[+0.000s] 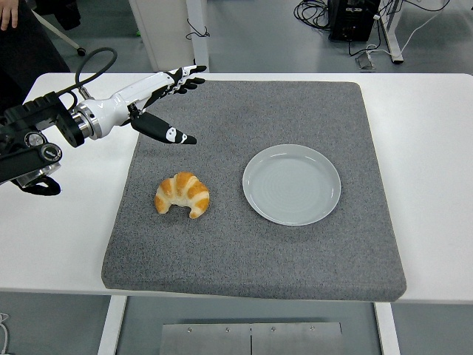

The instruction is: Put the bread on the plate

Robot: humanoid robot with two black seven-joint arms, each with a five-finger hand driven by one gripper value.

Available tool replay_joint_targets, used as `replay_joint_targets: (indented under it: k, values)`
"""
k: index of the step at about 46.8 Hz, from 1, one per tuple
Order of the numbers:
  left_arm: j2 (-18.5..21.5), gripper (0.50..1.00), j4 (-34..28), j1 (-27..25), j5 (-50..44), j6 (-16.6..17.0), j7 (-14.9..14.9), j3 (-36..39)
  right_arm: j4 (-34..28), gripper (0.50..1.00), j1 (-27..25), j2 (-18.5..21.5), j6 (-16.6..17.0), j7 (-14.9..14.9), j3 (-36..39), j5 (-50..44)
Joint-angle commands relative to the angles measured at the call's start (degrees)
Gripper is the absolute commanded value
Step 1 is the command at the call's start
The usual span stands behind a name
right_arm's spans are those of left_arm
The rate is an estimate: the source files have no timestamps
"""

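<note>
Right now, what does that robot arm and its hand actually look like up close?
The left arm is black, built of chunky jointed segments, with a black cable looping up behind the wrist. The left hand has a glossy white shell over its back, a silvery ring at the wrist, and five slim fingers that are black with small white marks. The right arm is out of view.
</note>
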Motion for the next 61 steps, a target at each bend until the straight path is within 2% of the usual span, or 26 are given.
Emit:
replay_joint_targets:
  k: [1, 8, 16, 46, 54, 61]
  values:
    - [0.60, 0.948, -0.10, 0.22, 1.85, -0.01, 0.02, 0.04, 0.00, 1.000, 0.00, 0.00, -0.01, 0.00, 0.00, 0.00]
    - [3.06, 0.928, -1.42, 1.18, 4.75, -0.10, -0.07, 0.13, 0.00, 1.000, 0.00, 0.00, -0.01, 0.00, 0.00, 0.00]
    - [6.22, 0.928, -4.50, 2.41, 7.30, -0.01, -0.77, 0.39, 0.00, 1.000, 0.00, 0.00, 0.07, 0.00, 0.00, 0.00]
    - [7.02, 0.930, -9.24, 4.79, 15.56, 0.52, -0.68, 4.52, 0.00, 1.000, 0.00, 0.00, -0.01, 0.00, 0.00, 0.00]
    - [7.37, 0.957, -9.07, 4.70, 15.56, 0.25, -0.86, 7.07, 0.00, 1.000, 0.00, 0.00, 0.07, 0.00, 0.00, 0.00]
    - [7.98, 0.968, -8.28, 4.61, 14.60, -1.24, -1.82, 7.08, 0.00, 1.000, 0.00, 0.00, -0.01, 0.00, 0.00, 0.00]
